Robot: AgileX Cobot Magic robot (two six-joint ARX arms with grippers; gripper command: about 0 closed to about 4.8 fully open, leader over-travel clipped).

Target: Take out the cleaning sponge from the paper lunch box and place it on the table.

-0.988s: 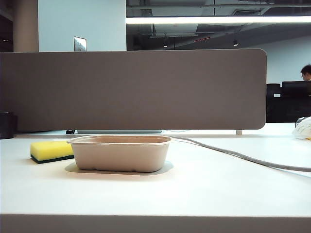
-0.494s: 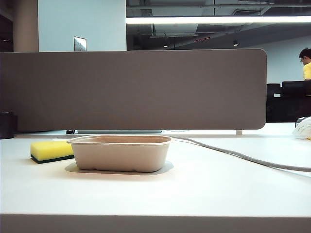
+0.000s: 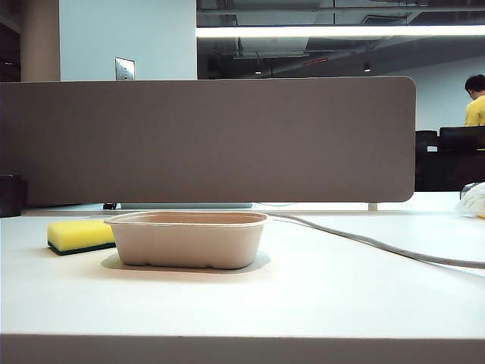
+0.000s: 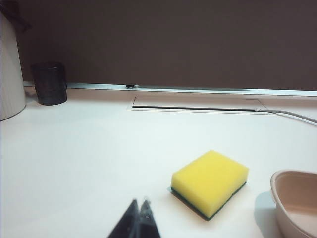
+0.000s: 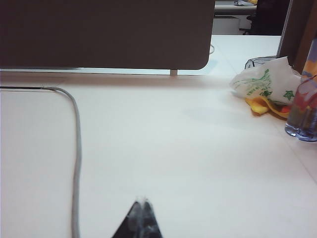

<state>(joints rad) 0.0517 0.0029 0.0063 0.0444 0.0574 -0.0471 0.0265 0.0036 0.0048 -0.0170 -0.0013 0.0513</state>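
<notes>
The yellow cleaning sponge (image 3: 79,236) (image 4: 209,182), green layer down, lies flat on the white table (image 3: 318,296), just left of the beige paper lunch box (image 3: 189,239) (image 4: 297,201) and outside it. The box looks empty from what shows of its inside. My left gripper (image 4: 139,203) is shut with nothing in it, hovering over bare table a short way from the sponge. My right gripper (image 5: 141,201) is shut and empty too, above bare table beside the grey cable (image 5: 76,148). Neither arm appears in the exterior view.
A grey-brown divider panel (image 3: 204,140) runs along the table's back edge. A grey cable (image 3: 379,246) trails from the box's right across the table. A dark cup (image 4: 49,83) stands far left. At the right sit a crumpled white bag (image 5: 262,84) and a bottle (image 5: 304,106).
The sponge and box stay where they were. A person in yellow behind the divider at far right has shifted into fuller view.
</notes>
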